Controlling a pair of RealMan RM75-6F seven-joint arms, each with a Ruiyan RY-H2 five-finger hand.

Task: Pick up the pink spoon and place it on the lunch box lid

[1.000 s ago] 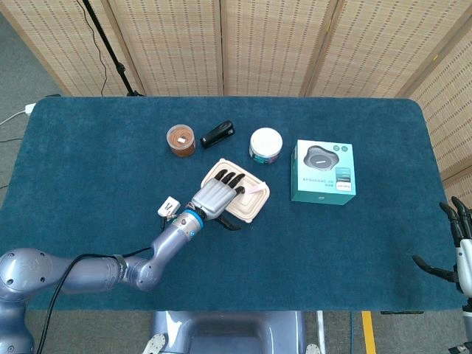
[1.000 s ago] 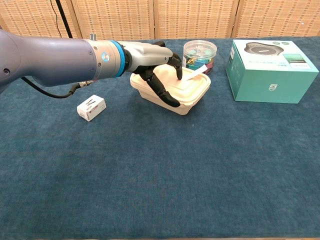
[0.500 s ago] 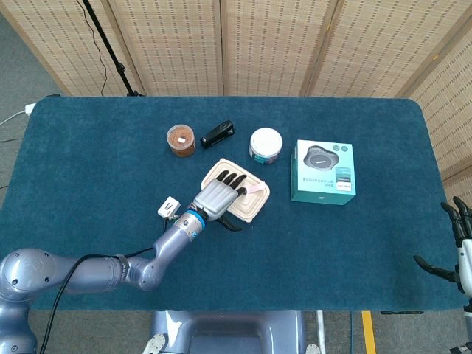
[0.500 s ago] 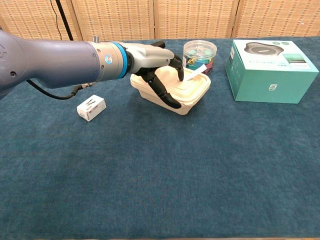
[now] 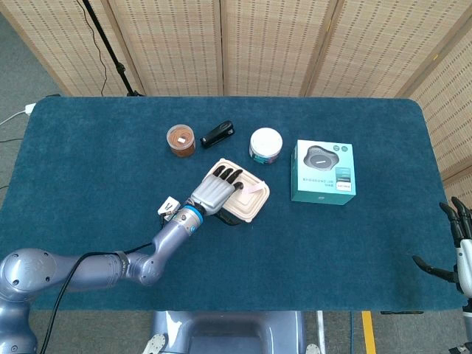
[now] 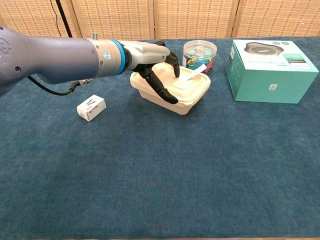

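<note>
The pale pink spoon [image 5: 253, 190] [image 6: 194, 73] lies on the lid of the cream lunch box [image 5: 249, 206] [image 6: 192, 96] at mid-table, its handle pointing toward the clear jar. My left hand [image 5: 215, 189] [image 6: 150, 57] hovers over the left part of the lid with fingers spread. Its thumb hangs down in front of the box, and its fingertips [image 6: 176, 69] end just short of the spoon. Nothing is held in it. My right hand [image 5: 461, 251] shows only in the head view, at the far right edge beyond the table, fingers apart and empty.
A teal product box [image 5: 323, 171] [image 6: 270, 70] stands right of the lunch box. A clear jar with a white lid [image 5: 265, 144] [image 6: 200, 52] sits just behind the lunch box. A brown jar [image 5: 181, 140] and a black stapler [image 5: 217, 133] lie further back left. A small white box [image 5: 168, 207] [image 6: 91, 107] rests beside my left forearm.
My left hand has drawn slightly back to the left. The spoon stays lying on the lid. The right hand has not moved.
</note>
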